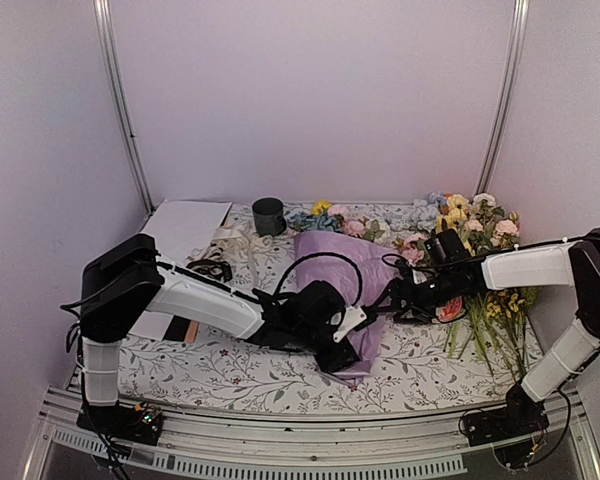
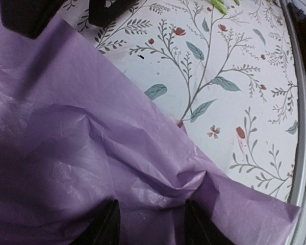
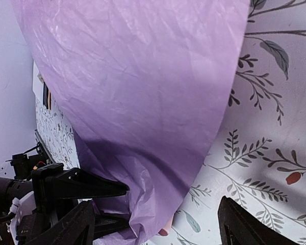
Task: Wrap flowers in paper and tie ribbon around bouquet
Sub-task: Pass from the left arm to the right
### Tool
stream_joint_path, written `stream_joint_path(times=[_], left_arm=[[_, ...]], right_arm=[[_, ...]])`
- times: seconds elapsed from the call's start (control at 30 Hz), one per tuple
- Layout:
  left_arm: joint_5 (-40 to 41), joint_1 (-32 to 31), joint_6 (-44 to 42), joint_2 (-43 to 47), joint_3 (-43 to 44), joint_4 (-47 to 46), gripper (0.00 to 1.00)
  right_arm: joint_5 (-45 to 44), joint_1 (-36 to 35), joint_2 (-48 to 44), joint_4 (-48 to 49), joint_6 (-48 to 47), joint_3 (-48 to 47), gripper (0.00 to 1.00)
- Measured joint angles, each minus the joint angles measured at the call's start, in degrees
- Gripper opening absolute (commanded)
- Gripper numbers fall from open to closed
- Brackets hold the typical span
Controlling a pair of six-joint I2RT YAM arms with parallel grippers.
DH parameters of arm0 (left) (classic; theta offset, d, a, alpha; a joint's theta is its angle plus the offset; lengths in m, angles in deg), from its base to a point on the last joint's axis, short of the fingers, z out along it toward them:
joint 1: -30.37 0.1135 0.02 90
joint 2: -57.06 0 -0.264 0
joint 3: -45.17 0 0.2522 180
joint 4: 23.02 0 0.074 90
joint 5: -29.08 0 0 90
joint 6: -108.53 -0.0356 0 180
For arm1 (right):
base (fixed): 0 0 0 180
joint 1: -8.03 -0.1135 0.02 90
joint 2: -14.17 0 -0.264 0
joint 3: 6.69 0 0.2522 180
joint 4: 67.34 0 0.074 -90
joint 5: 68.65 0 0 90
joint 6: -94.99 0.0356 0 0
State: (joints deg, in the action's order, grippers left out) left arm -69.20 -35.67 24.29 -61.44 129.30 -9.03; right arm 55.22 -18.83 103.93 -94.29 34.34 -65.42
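The lilac-purple paper [image 1: 332,268] lies rolled down the middle of the table, narrowing toward the near edge. At its far, wide end sit the flowers [image 1: 325,217], with pink, blue and yellow blooms. My left gripper [image 1: 345,350] is part open on the paper's narrow near end; crumpled paper [image 2: 117,153] fills the space between its fingers [image 2: 106,224]. My right gripper [image 1: 392,298] stands open at the paper's right edge, and that loose paper edge [image 3: 158,153] hangs between its wide-apart fingers [image 3: 245,224]. The cream-white ribbon [image 1: 236,244] lies loose at the back left.
A loose pile of long-stemmed yellow and pink flowers [image 1: 485,300] lies at the right under my right arm. A dark cup [image 1: 268,216], a flat white sheet [image 1: 185,228] and a coiled dark ribbon bundle [image 1: 212,268] sit at the back left. The table's metal edge [image 2: 301,153] runs close by.
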Motion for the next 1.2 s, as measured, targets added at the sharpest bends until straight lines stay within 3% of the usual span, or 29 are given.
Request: stream_joint_path(times=[0.3, 0.67, 1.2], left_arm=[[-0.3, 0.1, 0.1, 0.6, -2.0, -2.6, 0.44], [-0.7, 0.3, 0.0, 1.3, -3.8, -5.1, 0.44], [-1.1, 0.3, 0.0, 1.6, -4.4, -5.6, 0.44]], right_arm=[[-1.6, -1.8, 4.2, 3.1, 0.8, -1.4, 0.84], [5.5, -3.3, 11.8, 15.9, 6.1, -1.1, 0.82], [-2.3, 1.4, 4.7, 0.9, 0.6, -4.1, 0.83]])
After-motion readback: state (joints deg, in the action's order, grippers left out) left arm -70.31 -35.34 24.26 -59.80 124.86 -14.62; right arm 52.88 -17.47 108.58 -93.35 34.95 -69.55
